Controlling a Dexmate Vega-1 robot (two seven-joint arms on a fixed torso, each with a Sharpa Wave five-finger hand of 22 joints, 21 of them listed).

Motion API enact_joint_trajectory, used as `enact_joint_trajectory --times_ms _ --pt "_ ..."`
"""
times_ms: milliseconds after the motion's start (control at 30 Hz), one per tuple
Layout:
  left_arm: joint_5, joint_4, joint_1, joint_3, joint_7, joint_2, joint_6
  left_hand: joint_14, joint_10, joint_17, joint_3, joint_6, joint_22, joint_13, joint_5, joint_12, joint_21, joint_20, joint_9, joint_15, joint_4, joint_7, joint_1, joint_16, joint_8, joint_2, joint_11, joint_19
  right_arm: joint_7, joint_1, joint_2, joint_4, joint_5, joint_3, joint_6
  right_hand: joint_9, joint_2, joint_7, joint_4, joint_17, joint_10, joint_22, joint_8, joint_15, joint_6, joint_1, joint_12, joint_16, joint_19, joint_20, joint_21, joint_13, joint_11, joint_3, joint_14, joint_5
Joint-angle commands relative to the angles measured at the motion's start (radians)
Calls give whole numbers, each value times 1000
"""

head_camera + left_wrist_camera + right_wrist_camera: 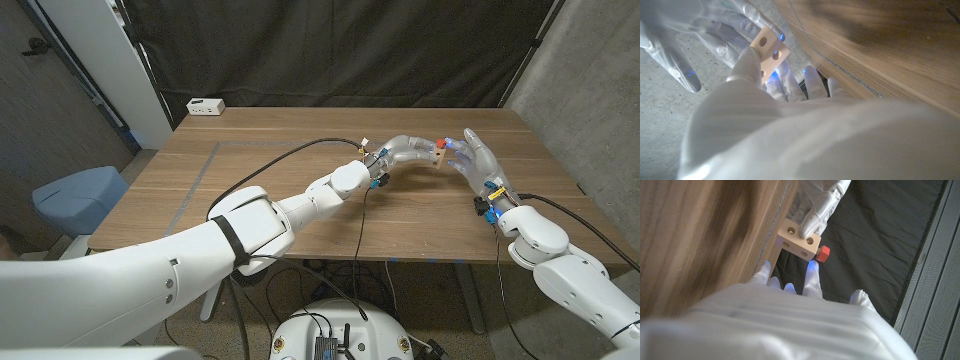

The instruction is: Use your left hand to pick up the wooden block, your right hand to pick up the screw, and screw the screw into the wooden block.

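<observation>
The left hand (405, 150) grips a wooden block (439, 155), raised above the wooden table (300, 190). Just right of it, the right hand (475, 158) meets the block, fingers spread; a red screw (823, 253) sits in the block's side.

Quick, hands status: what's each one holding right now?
Left hand: holds the block.
Right hand: fingers at the red screw, which sits against the block; holds nothing.
</observation>
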Motion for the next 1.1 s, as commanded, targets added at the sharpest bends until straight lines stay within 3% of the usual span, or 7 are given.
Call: enact_joint_trajectory --times_ms 33,400,467,1100 --pt "0 -1 2 3 1 0 -5 12 10 3 34 102 3 92 5 15 1 -6 2 -58 26 29 2 -1 12 26 -8 2 11 9 -5 11 7 -10 21 1 0 -6 7 2 -8 3 7 3 2 -10 3 3 -6 1 -2 2 0 0 -46 5" --pt "4 -4 8 2 6 0 -17 12 13 3 35 102 3 91 6 16 1 -5 2 -58 26 29 2 -1 12 27 -7 2 5 -3 -3 8 9 -6 34 1 3 -2 10 1 12 3 33 -3 66 -11 16 12 -1 -3 4 1 -23 1 -34 9" --pt "5 -5 9 2 8 1 -18 12 13 3 35 102 3 91 6 16 1 -6 2 -58 26 29 2 -1 12 28 -7 2 5 -5 -4 8 10 -6 35 0 6 1 10 -1 22 3 38 -9 84 -9 19 16 5 -7 6 1 -46 2 -26 12" --pt "4 -3 7 -1 4 -5 -9 12 8 3 36 102 3 91 6 14 1 -7 2 -58 26 31 2 -1 12 27 -8 2 -15 -37 -9 -13 8 14 32 0 10 8 9 -3 48 3 44 -15 122 -5 25 22 18 -11 10 0 -54 6 -7 16"
